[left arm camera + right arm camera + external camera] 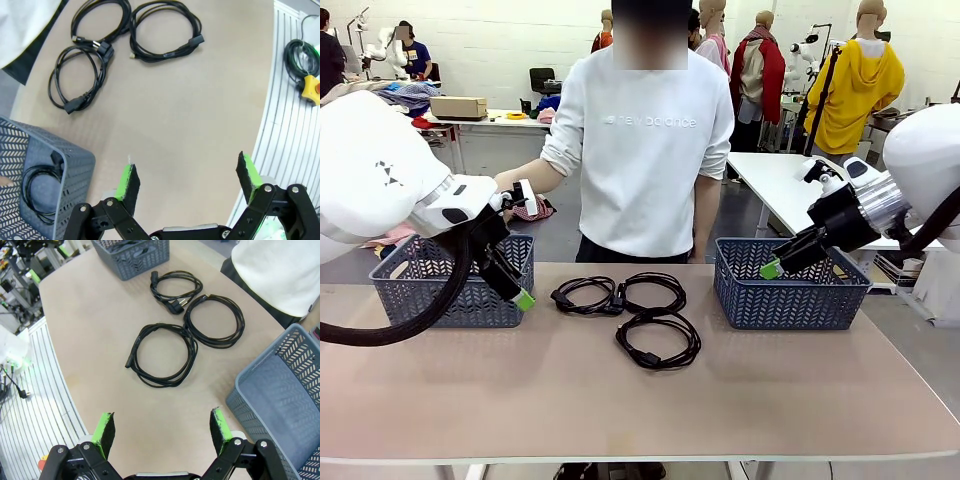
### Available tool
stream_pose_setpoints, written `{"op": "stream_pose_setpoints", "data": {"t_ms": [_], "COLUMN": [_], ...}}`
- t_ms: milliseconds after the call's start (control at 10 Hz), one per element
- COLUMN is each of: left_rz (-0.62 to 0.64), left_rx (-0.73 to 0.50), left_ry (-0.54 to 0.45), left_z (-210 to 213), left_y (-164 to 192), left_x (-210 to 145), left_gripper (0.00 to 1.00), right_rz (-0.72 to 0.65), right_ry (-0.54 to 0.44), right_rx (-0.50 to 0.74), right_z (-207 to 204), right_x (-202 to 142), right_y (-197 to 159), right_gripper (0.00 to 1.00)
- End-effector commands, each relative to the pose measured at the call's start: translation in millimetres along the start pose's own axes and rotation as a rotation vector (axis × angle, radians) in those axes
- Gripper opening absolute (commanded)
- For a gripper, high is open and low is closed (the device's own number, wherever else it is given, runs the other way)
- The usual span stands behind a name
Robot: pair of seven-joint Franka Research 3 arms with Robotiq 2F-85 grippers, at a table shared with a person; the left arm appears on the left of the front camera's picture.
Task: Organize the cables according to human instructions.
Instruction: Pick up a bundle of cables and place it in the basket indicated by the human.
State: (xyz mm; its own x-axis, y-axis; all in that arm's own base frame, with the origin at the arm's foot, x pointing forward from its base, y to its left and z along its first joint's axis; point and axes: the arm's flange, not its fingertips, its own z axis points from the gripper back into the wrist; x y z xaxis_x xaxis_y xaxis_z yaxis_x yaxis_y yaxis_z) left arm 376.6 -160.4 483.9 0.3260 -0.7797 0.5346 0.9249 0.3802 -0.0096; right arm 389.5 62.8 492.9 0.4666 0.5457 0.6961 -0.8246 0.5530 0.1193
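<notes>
Presently, locate three coiled power cords (618, 299) at the middle of the table (620, 410): two side by side toward the far edge, meeting at their plugs, and one just nearer, close against the right-hand coil. Find a fourth cord (24, 190) lying coiled on the floor of the left basket (420, 300); count one of four as probably sorted. Take the right basket (790, 300) as the other likely destination.

Note the loose coils laid flat, apart from both baskets and between the two arms, probably so placed for a pick from above by either side.

Read the left gripper (186, 170) as spread wide with nothing between the fingers, hanging over bare table just right of the left basket. Read the right gripper (161, 417) likewise: fingers wide, nothing held, poised high by the near side of the right basket.

Regard both as parked clear of the cords, probably awaiting a cue from the person (650, 150) standing at the far side.
</notes>
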Motion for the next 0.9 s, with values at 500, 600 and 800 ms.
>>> {"op": "stream_pose_setpoints", "data": {"t_ms": [500, 600, 800], "left_rz": [-0.039, -0.078, -0.175], "left_rx": [-0.007, -0.002, 0.009], "left_ry": [0.036, 0.071, 0.159], "left_z": [-3.6, -8.6, -27.9], "left_y": [5.7, 14.6, 41.4], "left_x": [10.2, 25.1, 65.5], "left_gripper": [1.00, 1.00, 1.00], "right_rz": [0.021, 0.021, 0.021], "right_ry": [-0.024, -0.024, -0.024], "right_rx": [0.011, 0.011, 0.011], "right_z": [-1.2, -1.2, -1.2], "right_x": [1.2, 1.2, 1.2], "right_y": [-3.0, -3.0, -3.0], "right_gripper": [1.00, 1.00, 1.00]}}
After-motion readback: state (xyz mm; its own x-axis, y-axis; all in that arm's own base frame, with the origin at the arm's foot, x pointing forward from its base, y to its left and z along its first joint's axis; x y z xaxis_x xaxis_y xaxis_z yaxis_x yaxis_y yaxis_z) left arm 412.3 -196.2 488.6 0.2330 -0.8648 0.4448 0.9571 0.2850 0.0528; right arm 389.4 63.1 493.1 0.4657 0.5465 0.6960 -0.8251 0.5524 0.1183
